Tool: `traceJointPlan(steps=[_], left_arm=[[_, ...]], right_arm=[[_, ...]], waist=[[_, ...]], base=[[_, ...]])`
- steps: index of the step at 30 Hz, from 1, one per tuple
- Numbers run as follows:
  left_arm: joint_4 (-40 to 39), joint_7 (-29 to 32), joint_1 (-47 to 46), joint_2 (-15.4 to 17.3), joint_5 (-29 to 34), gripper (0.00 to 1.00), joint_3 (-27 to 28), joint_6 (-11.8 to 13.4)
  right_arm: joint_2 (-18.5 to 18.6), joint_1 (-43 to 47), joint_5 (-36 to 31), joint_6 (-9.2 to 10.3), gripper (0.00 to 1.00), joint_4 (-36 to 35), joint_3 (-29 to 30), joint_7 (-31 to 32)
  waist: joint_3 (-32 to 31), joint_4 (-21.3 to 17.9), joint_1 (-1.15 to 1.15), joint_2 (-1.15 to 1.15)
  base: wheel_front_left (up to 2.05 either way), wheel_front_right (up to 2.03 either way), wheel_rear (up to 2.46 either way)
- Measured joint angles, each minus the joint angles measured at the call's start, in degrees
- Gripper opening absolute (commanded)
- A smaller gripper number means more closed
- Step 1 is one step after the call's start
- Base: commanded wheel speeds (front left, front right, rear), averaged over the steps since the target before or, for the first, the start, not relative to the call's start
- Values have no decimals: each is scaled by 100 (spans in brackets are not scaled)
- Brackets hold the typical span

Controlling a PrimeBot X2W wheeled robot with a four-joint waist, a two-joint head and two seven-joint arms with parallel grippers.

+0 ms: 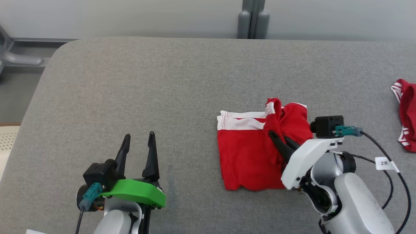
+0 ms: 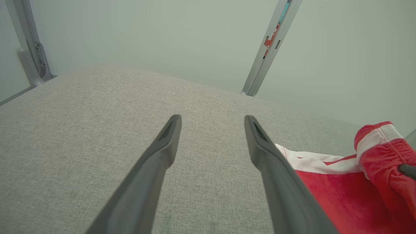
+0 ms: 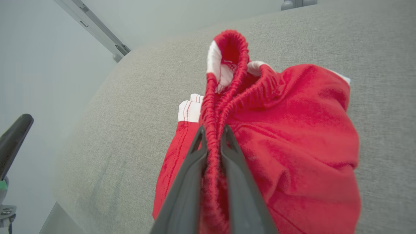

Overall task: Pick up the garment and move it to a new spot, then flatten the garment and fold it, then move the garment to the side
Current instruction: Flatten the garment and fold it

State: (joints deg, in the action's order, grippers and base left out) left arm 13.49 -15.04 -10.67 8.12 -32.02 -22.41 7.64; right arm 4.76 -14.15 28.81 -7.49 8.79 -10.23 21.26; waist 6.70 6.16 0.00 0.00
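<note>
I think I am on the folding step. My right jaws are nearly shut, pinching the stretchy waistband (image 3: 213, 107) of the red shorts (image 1: 247, 156). The shorts lie about halfway back on the desk, right of the middle. My left jaws are wide open and hold nothing. Next I should lay the waistband down flat.

Grey fabric-covered worktop (image 1: 130, 81), far-left corner rounded, set against a pale wall (image 1: 130, 16). A grey upright post (image 1: 253, 19) stands behind its far edge. A second red-and-white cloth (image 1: 408, 113) lies at the worktop's right side.
</note>
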Motion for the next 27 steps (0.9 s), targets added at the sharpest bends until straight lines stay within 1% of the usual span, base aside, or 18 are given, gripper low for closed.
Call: traceJointPlan(steps=[2,5,13,14,15,16,17,18,19,23,27], left_arm=[[4,0,-1,-10,-10,100,-5,-1],[16,-1,-2,-40,-13,100,-26,-8],[58,0,-8,-113,-13,100,-18,-55],[65,0,-7,-126,-12,100,-19,-57],[75,0,-7,-138,-11,100,-18,-59],[81,0,-7,-147,-10,100,-18,-62],[87,0,-7,-152,-2,100,-13,-65],[94,0,-7,-157,5,100,-8,-65],[102,0,-7,-160,7,100,-1,-66],[135,0,-2,-167,30,100,10,-91],[131,0,2,-168,40,100,29,-108]], right_arm=[[-38,-39,2,0,0,114,-178,0],[-79,-175,-30,0,0,469,-352,-59],[-166,-590,-70,0,0,1329,-606,-342],[-166,-636,-71,1,7,1428,-665,-379],[-172,-673,-71,0,11,1525,-720,-436],[-179,-699,-71,0,26,1597,-755,-487],[-177,-737,-74,0,36,1675,-840,-536],[-178,-764,-76,0,88,1741,-927,-591],[-185,-774,-70,0,100,1783,-990,-642],[-185,-858,-274,0,100,1866,-1460,-982],[-190,-844,-183,0,100,1692,-1853,-1172]], waist=[[-12,72,0,0],[-21,194,0,0],[-8,443,0,0],[-5,462,0,0],[-1,479,0,0],[0,489,0,0],[0,499,0,0],[-2,502,0,0],[-5,500,0,0],[-29,470,0,0],[-44,385,0,0]], base=[[0,0,0],[0,0,0],[0,0,0],[0,0,0],[0,0,0],[0,0,0],[0,0,0],[0,0,0],[0,0,0],[0,0,0],[0,0,0]])
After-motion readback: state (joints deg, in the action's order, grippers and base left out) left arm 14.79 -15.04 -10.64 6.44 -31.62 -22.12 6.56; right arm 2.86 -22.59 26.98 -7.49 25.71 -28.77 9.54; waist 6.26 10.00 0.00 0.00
